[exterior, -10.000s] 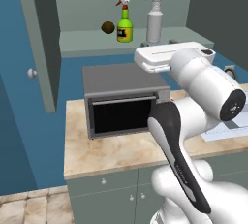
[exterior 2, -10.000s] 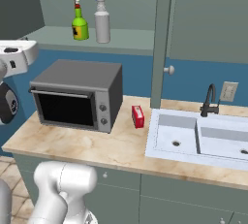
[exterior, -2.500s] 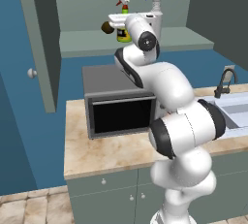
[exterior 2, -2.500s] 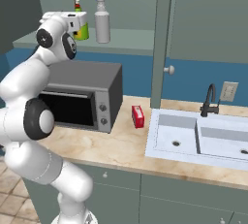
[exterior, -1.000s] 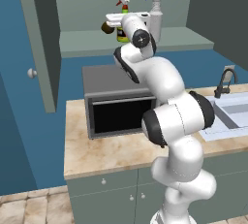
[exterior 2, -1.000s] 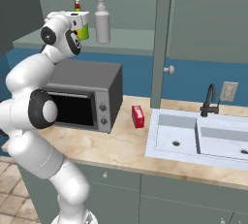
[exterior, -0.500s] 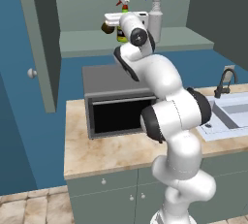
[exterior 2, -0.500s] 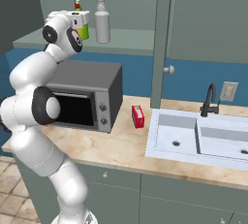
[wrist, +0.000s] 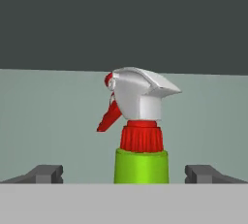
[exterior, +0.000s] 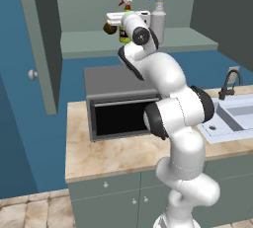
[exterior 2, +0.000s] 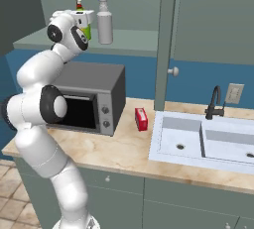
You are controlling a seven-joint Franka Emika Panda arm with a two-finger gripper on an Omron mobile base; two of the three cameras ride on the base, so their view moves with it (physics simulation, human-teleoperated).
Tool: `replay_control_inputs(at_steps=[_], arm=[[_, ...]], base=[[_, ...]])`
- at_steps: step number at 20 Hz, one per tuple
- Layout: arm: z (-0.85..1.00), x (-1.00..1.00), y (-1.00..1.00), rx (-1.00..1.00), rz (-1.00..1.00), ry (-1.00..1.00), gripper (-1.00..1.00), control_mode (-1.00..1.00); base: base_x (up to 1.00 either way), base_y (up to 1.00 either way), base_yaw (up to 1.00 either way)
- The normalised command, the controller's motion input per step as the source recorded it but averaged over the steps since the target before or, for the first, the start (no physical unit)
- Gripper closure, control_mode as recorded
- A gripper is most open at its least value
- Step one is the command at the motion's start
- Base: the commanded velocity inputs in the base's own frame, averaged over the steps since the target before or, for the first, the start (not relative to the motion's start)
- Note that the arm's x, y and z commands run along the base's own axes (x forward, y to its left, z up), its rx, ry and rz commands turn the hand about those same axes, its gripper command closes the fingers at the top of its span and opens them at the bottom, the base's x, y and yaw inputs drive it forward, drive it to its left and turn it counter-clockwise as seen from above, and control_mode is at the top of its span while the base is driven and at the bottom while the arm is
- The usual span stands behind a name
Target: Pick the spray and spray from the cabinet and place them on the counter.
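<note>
Tool (wrist: 128,174) wide open, your fingertips (wrist: 46,173) flank green spray (wrist: 141,162) neck on cabinet (exterior 2: 208,20) shelf; nothing gripped.

There are two trigger spray bottles: one short green plastic bottle with a red and white nozzle (wrist: 141,136) and, at 3 o'clock of it, one tall grey-white bottle with a blue and white nozzle (exterior 2: 104,20). There is one small brown ball (exterior: 108,26), at 9 o'clock of the green bottle. On the beige stone-look counter (exterior 2: 119,148) there are one grey toaster oven (exterior 2: 99,96) and one flat red box (exterior 2: 141,119). There is one pale two-basin sink with one dark tap (exterior 2: 214,101).
</note>
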Motion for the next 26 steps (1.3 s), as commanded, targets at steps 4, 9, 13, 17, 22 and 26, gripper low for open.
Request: replay_control_inputs(at_steps=[4, 9, 13, 17, 22, 26], arm=[[-0.05, 0.16, 0.06, 0.0, 0.0, 0.0, -1.0, -1.0], [-0.02, 0.18, 0.05, 0.0, 0.0, 0.0, -1.0, -1.0], [-0.04, 0.17, 0.07, 0.0, 0.0, 0.0, -1.0, -1.0], [-0.01, 0.13, 0.05, 0.0, 0.0, 0.0, 1.0, -1.0], [0.0, 0.04, 0.01, 0.0, -0.01, 0.0, 1.0, -1.0], [0.0, 0.0, 0.0, 0.0, -0.02, 0.02, 1.0, -1.0]], base=[[0.0, 0.0, 0.0], [0.0, 0.0, 0.0], [0.0, 0.0, 0.0], [0.0, 0.0, 0.0], [0.0, 0.0, 0.0], [0.0, 0.0, 0.0]])
